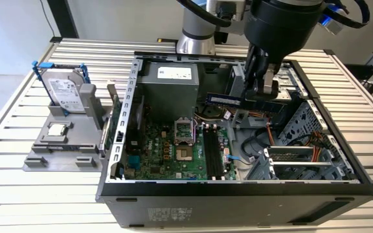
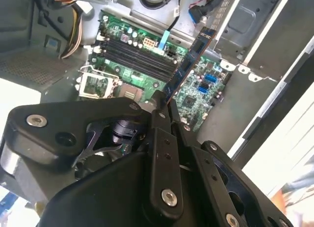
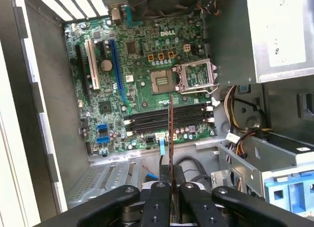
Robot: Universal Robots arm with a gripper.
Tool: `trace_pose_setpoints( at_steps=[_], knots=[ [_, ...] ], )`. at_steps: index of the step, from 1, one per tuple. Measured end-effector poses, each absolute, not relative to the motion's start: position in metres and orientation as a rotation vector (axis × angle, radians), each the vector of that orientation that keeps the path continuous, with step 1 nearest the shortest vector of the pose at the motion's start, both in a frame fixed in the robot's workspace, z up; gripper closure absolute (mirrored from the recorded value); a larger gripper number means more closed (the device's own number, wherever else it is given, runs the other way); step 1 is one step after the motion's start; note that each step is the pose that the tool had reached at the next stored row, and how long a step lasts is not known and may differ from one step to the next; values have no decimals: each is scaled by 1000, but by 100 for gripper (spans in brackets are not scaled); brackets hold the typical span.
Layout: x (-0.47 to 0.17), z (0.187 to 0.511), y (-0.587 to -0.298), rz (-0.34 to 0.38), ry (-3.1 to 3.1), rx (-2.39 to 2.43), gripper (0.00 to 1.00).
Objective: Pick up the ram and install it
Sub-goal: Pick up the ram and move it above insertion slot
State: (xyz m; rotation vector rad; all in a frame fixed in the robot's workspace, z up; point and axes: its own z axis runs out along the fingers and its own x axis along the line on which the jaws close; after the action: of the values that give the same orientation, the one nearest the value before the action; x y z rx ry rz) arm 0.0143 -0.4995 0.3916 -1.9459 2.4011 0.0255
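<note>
My gripper (image 1: 264,93) hangs over the open computer case (image 1: 238,187), shut on the ram (image 1: 225,100), a long, thin bluish stick with dark chips. In the second wrist view the ram (image 2: 189,63) sticks out from between the black fingers (image 2: 158,120) of the gripper (image 2: 164,107), held above the green motherboard (image 2: 196,97). The first wrist view shows the ram (image 3: 171,138) edge-on in the gripper (image 3: 171,190), floating over the dark memory slots (image 3: 167,120) beside the processor socket (image 3: 162,81). The slots (image 1: 213,153) lie on the motherboard (image 1: 163,150) below, apart from the ram.
A silver hard drive in a blue frame (image 1: 63,90) stands on a grey fixture (image 1: 60,145) at the exterior view's left. Inside the case are a grey power supply (image 1: 170,77), a metal drive cage (image 1: 303,150) and loose cables (image 3: 235,119). Case walls surround the board.
</note>
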Motion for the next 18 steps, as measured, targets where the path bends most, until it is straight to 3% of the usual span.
trace_pose_setpoints(
  at_steps=[18],
  knots=[
    [14, 391, -499, 19, 2554, -1738, 100]
  ],
)
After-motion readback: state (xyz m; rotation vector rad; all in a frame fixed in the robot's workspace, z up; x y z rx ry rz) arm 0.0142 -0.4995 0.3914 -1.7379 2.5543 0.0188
